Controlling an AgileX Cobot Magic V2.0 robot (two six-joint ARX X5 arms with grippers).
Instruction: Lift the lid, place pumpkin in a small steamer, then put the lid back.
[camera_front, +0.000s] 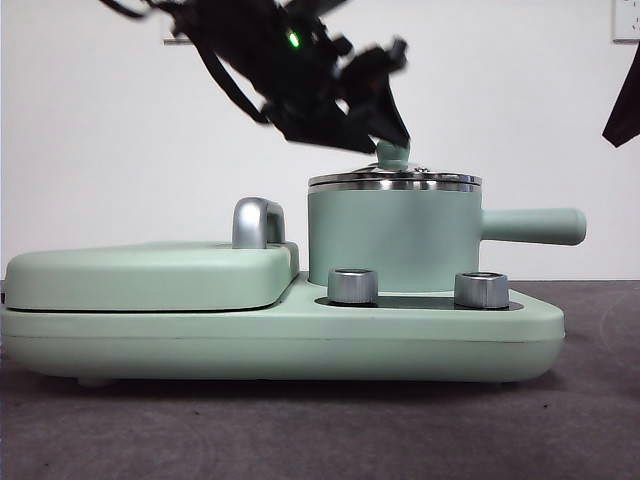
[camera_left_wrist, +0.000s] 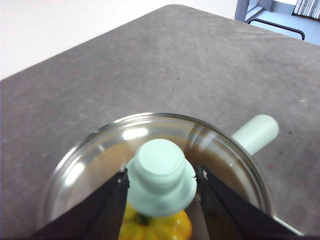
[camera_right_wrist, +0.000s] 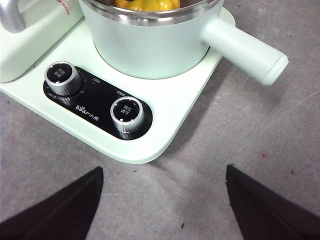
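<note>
Left claw (camera_left_wrist: 161, 192) part open around the mint-green knob (camera_left_wrist: 161, 176) of the lid (camera_left_wrist: 95, 155), one black jaw to each side of it but moving off, the glass disc left resting on the pot. Directly beneath the claw, the lid seated on the chrome rim of the small steamer (camera_front: 390, 240). Under the glass, straight below the knob, the pumpkin (camera_left_wrist: 156, 226), already inside the pot, mostly hidden by knob and jaws, only a yellow sliver and its stem showing. Out to one side of the claw, the steamer's long handle (camera_left_wrist: 255, 134), pointing away. Further out, bare grey worktop (camera_left_wrist: 150, 65). Right claw (camera_right_wrist: 162, 200) held wide and empty, well back from the pot, facing the two dials (camera_right_wrist: 127, 114), apparently just waiting.
</note>
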